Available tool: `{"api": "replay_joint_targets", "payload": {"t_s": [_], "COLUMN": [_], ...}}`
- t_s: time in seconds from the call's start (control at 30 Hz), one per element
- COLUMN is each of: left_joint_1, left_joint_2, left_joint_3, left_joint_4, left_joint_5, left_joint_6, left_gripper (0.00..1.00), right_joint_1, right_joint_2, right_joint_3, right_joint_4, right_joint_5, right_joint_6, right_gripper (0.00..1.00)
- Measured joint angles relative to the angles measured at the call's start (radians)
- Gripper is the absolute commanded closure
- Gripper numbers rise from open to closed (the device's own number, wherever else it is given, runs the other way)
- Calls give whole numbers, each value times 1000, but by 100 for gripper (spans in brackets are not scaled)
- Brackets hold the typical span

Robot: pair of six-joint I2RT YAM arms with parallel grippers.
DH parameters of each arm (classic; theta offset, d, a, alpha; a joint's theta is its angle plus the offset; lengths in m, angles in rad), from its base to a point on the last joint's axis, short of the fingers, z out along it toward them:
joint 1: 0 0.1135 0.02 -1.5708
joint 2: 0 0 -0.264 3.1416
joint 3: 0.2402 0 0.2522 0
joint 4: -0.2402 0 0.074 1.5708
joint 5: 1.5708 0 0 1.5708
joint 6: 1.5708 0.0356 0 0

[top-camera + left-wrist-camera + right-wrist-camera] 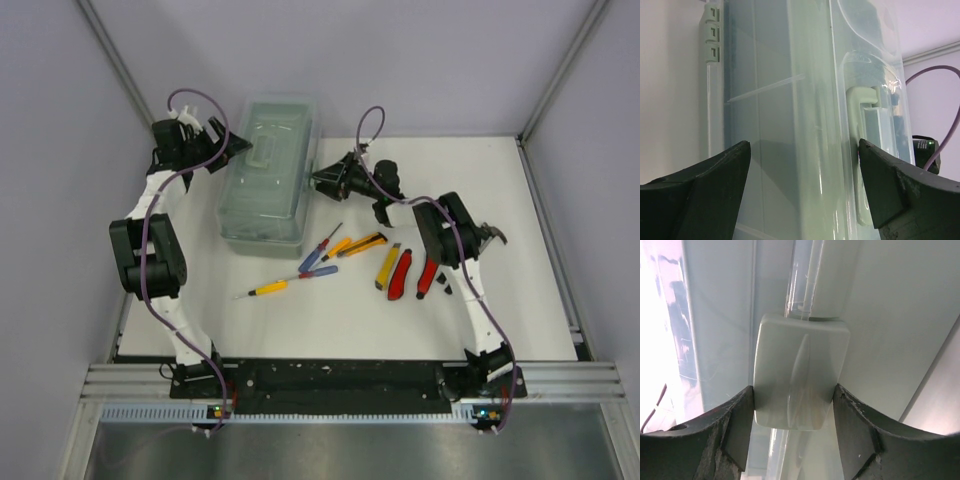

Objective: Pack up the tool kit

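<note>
1. Toolbox (268, 175) sits on the table (330, 320) with its lid (790, 100) shut. Still to pack, just right of it and nearer the arms: screwdrivers (320, 248), knives (362, 243), pliers (415, 275).
2. Left gripper (232, 148) is at the toolbox's left side. Jaws are wide open and straddle that side, holding the box. The handle (860, 100) shows just inside one finger.
3. Right gripper (322, 178) is at the toolbox's right side, jaws closed on the latch (795, 370). Pads (740, 420) touch both flanks.
4. Handling: thin, stiff plastic, likely light while empty, with slick walls. Expect it to slide when the latch is pulled, so brace it from the left.
5. Hold points: the latch's free edge to open, the handle to lift. Avoid the lid panel, which looks flexy.
6. Tools are rigid and small. Screwdrivers may roll, so pinch them mid-handle. Take the knives across the body.
</note>
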Motion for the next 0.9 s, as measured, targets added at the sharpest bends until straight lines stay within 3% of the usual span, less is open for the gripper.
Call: {"api": "replay_joint_targets", "payload": {"t_s": [0.27, 0.37, 0.83, 0.9], "left_joint_1": [-11, -17, -47, -48], "left_joint_2": [2, 2, -14, -17], "left_joint_3": [-3, -12, -46, -48], "left_joint_4": [28, 56, 115, 116], "left_joint_5": [-45, -62, -113, -120], "left_joint_6": [-14, -22, 9, 11], "left_gripper": [9, 9, 11, 11], "right_joint_1": [0, 0, 8, 11], "right_joint_2": [-24, -48, -151, -164], "right_joint_3": [32, 32, 32, 32], "right_joint_4": [-144, -215, -492, -524], "right_joint_5": [-46, -46, 13, 30], "right_joint_6": [-72, -113, -255, -276], "right_gripper": [68, 70, 72, 66]}}
